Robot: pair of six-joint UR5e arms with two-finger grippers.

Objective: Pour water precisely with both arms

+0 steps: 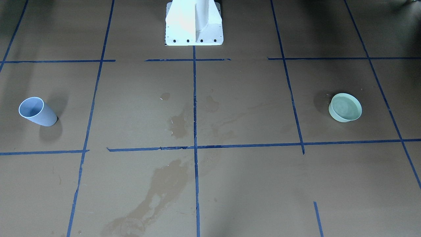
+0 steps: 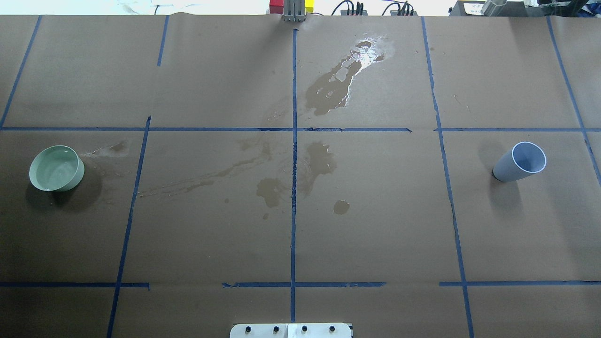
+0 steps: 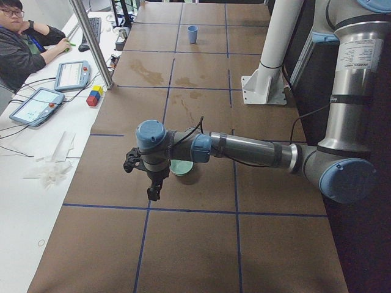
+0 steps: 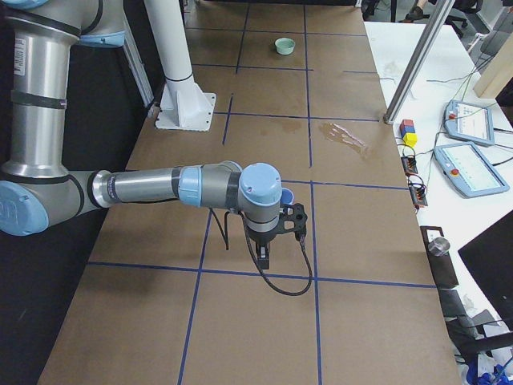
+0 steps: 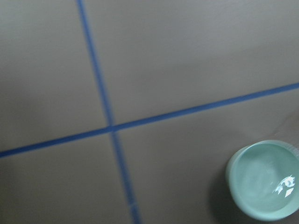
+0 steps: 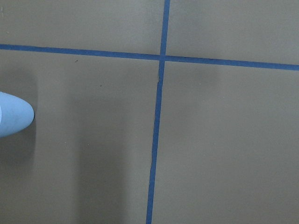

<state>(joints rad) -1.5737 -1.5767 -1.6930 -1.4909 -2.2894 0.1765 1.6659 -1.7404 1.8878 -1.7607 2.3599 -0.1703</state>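
Operators' bench: an operator (image 3: 18, 43) sat by two tablets (image 3: 36, 105) and coloured blocks (image 3: 94, 96).
Wet patches: a dark puddle stain (image 1: 164, 184) lay nearest me on the brown paper, with smaller blotches (image 1: 179, 125) beyond it beside the blue tape (image 1: 195, 98).
Cup: a blue-grey cup (image 1: 44, 117) stood upright at the robot's right end.
Water: the water (image 1: 346, 107) lay shiny in the green bowl (image 1: 335, 116) at the opposite end.
Left gripper: the left gripper (image 3: 153, 190) hung over bare paper near the bowl. The left arm (image 3: 244, 149) hid part of the bowl. I could not tell the finger spacing.
Right gripper: the right gripper (image 4: 265, 253) hung likewise. The right arm (image 4: 160, 188) masked most of the cup. Its spacing was equally unreadable.
Pedestal: a white pedestal (image 1: 194, 23) stood farthest.
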